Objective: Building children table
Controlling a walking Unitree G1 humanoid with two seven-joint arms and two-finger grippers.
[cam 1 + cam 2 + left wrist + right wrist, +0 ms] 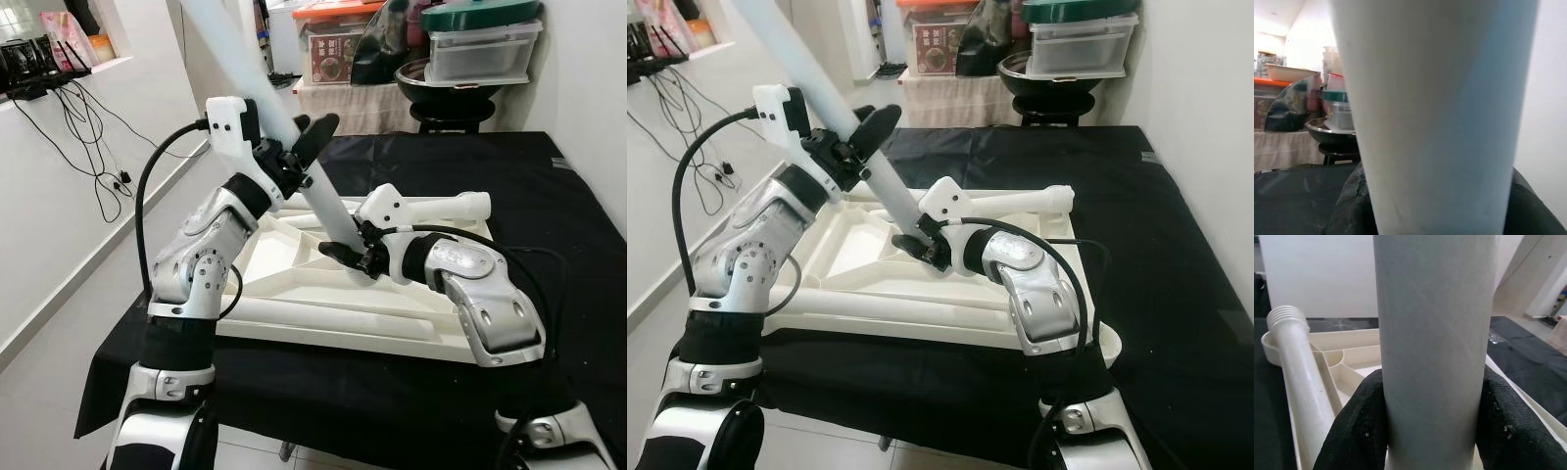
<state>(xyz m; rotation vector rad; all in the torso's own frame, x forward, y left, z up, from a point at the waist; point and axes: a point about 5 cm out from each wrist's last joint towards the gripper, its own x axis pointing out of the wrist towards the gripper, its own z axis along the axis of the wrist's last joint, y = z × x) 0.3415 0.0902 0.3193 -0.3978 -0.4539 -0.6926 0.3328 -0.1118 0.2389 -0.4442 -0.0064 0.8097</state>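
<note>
A black cloth [411, 392] covers the work surface nearest the robot, and on it lies the white tabletop [343, 313], turned underside up so its ribs and corner sockets face the ceiling. The right gripper [345, 253] reaches in low over the middle of that tabletop and is clenched on the bottom end of a white table leg [328, 201]; in the right wrist view the leg [1435, 347] fills the gap between the two black fingers [1356, 431], which press it from both sides. The leg rises at a tilt, leaning toward the robot's left and away. Higher up, the left gripper [299, 157] grasps the same leg around its middle, one finger on each side. Just beyond the right gripper a second leg [431, 208] lies flat across the tabletop, its threaded end [1284, 316] pointing out. Farther back, a stool [451, 103] holds a dark bowl, with plastic storage boxes [480, 44] stacked behind.
</note>
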